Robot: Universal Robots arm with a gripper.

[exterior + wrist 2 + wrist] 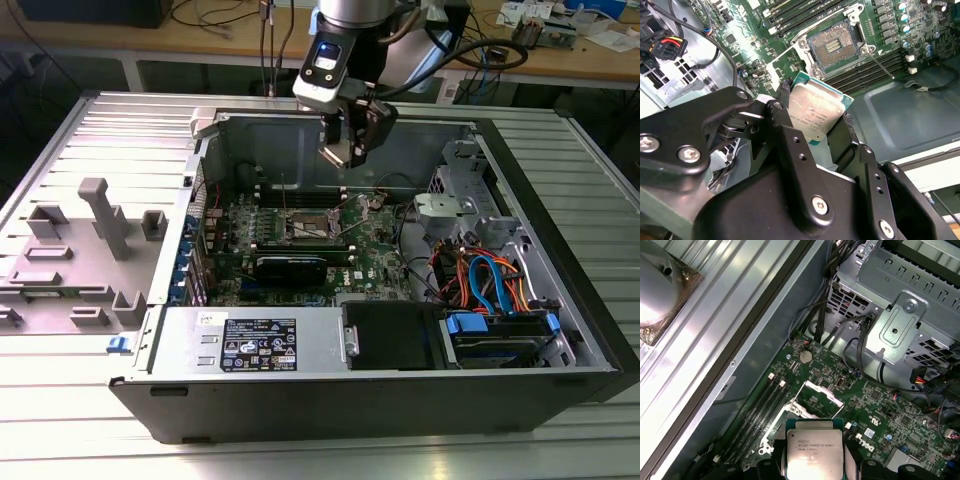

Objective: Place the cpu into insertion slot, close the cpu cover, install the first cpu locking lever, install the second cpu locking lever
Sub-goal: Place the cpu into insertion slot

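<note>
Holding is where the work stands: your arm's black two-fingered gripper (pixel 816 104) pinches the cpu (pixel 816 116), a small flat square chip with a silvery-grey metal top and a green edge. The jaws are pressed against two opposite sides of the chip.

By my judgement, none of the four steps is finished. The insertion slot (pixel 834 46), a square socket with a dark pin field and a silvery rim on the green motherboard (pixel 767 52), lies bare. It is well apart from the chip, beyond and below the jaws. In the first wrist view the cpu cover (pixel 823 391), a thin silvery metal frame plate with a square window, stands swung up just past the jaw tips, so it is not closed. A thin silvery wire lever (pixel 881 64) lies free beside the socket, and neither locking lever looks latched.

In the exterior view the arm reaches down into the open black and silvery metal computer case (pixel 400 400). The wrist points downward, and there is open air between the jaws and the socket beneath them.
</note>
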